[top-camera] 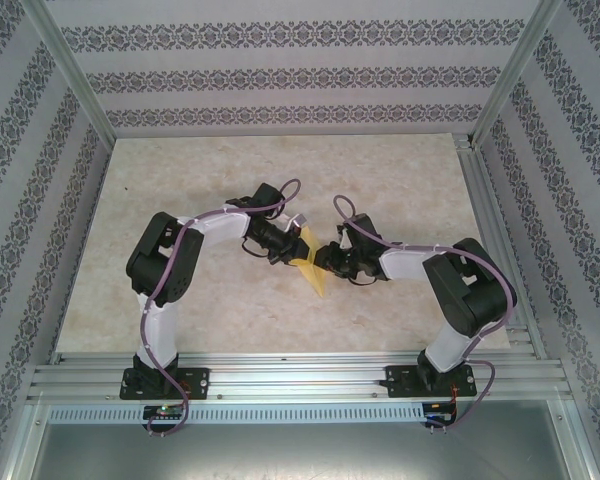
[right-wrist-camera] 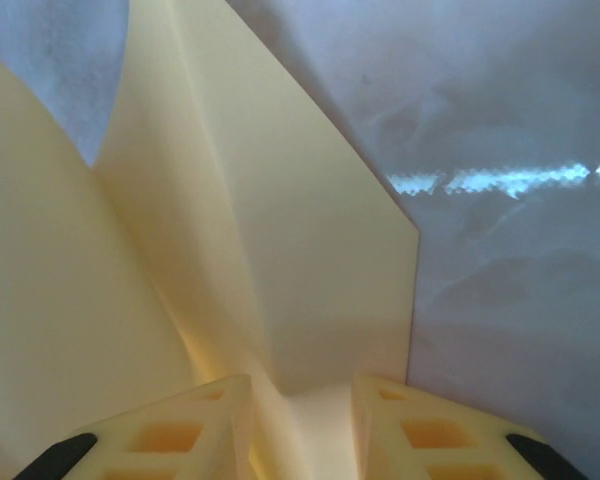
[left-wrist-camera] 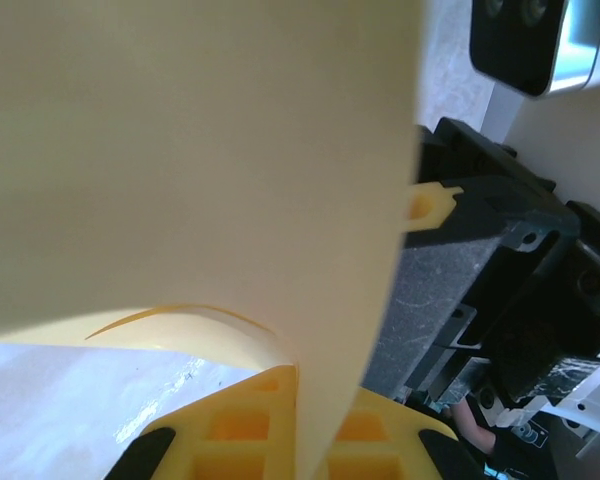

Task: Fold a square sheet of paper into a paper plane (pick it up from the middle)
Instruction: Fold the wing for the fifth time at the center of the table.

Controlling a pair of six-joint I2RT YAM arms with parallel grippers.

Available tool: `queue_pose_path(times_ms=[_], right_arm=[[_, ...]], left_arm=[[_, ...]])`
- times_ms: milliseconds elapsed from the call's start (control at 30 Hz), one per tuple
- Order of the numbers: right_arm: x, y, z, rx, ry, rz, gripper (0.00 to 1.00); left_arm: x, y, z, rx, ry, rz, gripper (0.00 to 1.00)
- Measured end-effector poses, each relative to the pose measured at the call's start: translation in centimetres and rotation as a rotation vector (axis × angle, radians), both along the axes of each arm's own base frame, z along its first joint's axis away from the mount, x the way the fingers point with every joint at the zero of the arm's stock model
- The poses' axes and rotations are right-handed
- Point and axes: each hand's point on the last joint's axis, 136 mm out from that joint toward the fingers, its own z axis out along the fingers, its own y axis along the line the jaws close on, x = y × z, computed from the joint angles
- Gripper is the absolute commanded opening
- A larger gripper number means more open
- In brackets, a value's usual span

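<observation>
A pale-yellow sheet of paper, folded along creases into a narrow pointed shape, hangs above the middle of the table between both arms. My left gripper is shut on it: in the left wrist view the paper runs down into the closed seam of the yellow fingers. My right gripper faces it from the right, and its dark body is close behind the sheet. In the right wrist view the jaws stand apart, with a fold of the paper lying between them against the left finger.
The beige marbled tabletop lies under the arms. Aluminium rails run along the near edge, where both bases are bolted. Frame posts and patterned walls close off the back and sides.
</observation>
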Motion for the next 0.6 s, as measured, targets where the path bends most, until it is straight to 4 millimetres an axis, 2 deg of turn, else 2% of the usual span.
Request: queue_pose_path(times_ms=[200,300,500,600], right_arm=[[-0.1,0.7,0.2,0.008,-0.002,0.033,0.26],[-0.4,0.5,0.4,-0.005,0.001,0.036,0.33],[-0.4,-0.6,2.4,-0.044,-0.051,0.022,0.35],[-0.5,-0.6,2.5,-0.046,-0.052,0.022,0.37]], left_arm=[[-0.5,0.3,0.3,-0.002,-0.004,-0.001,0.01],[-0.8,0.4,0.7,-0.005,-0.011,-0.001,0.01],[-1.2,0.9,1.9,-0.016,-0.036,0.005,0.01],[-1.1,1.2,2.3,-0.022,-0.051,0.012,0.01]])
